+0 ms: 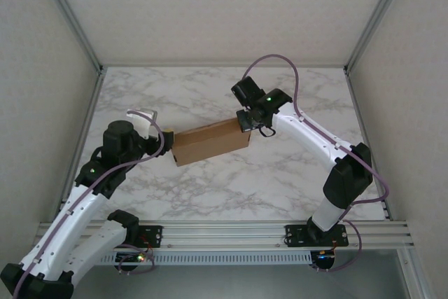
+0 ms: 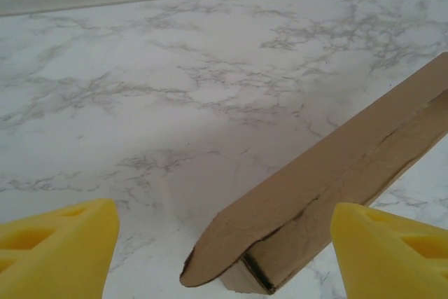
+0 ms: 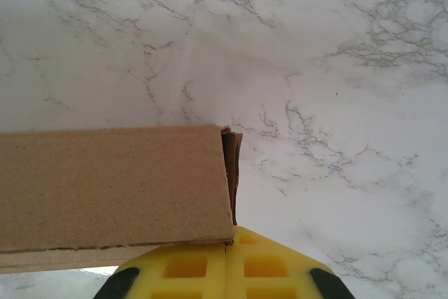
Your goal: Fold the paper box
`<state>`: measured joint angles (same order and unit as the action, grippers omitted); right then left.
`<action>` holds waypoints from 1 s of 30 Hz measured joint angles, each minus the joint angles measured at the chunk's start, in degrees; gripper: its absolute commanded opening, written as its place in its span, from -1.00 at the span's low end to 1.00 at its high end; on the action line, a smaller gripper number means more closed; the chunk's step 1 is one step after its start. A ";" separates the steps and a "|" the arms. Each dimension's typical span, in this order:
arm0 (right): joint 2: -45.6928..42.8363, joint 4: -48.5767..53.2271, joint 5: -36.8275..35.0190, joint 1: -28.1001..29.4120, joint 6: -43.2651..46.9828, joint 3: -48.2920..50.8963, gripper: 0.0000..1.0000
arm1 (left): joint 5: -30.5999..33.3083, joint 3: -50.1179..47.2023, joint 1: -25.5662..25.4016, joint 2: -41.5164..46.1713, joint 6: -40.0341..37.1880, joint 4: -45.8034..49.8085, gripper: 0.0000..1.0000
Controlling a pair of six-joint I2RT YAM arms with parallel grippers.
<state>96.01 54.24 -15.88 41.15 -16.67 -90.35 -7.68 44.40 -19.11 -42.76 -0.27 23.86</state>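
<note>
Right gripper (image 3: pixel 227 264), fingers shut, meets the frame-right end of the open brown cardboard box (image 1: pixel 210 141) at mid-frame overhead, possibly pinching a flap. Left gripper (image 2: pixel 220 215) stands wide around the other end. Closing askew could crumple that end's loose flap or twist the box in the right gripper's hold.

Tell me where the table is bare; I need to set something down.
Bare: the far table strip between back wall and box; the near strip between box and rail. Crowded: the middle, where the left arm and right arm reach the box ends.
</note>
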 measured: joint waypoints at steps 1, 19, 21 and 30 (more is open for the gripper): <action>0.00 0.00 0.13 0.00 0.02 -0.15 -1.00 | 0.04 -0.46 -0.04 0.04 -0.02 0.02 0.49; 1.20 -0.07 2.36 -2.38 0.00 -0.74 -1.00 | 0.17 -1.75 -1.07 -4.90 -0.57 0.87 0.45; 1.33 -0.17 1.99 -2.75 -0.02 -0.74 -1.00 | 0.26 -0.96 -1.07 -5.73 -0.11 0.83 0.45; 1.03 -0.76 -1.27 -6.40 0.00 0.44 -1.00 | -0.22 2.45 -1.05 -10.47 0.94 -6.19 0.42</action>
<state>97.03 53.47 -17.15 34.74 -16.67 -89.91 -7.90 46.85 -20.16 -53.23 0.67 17.67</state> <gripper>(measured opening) 0.033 0.710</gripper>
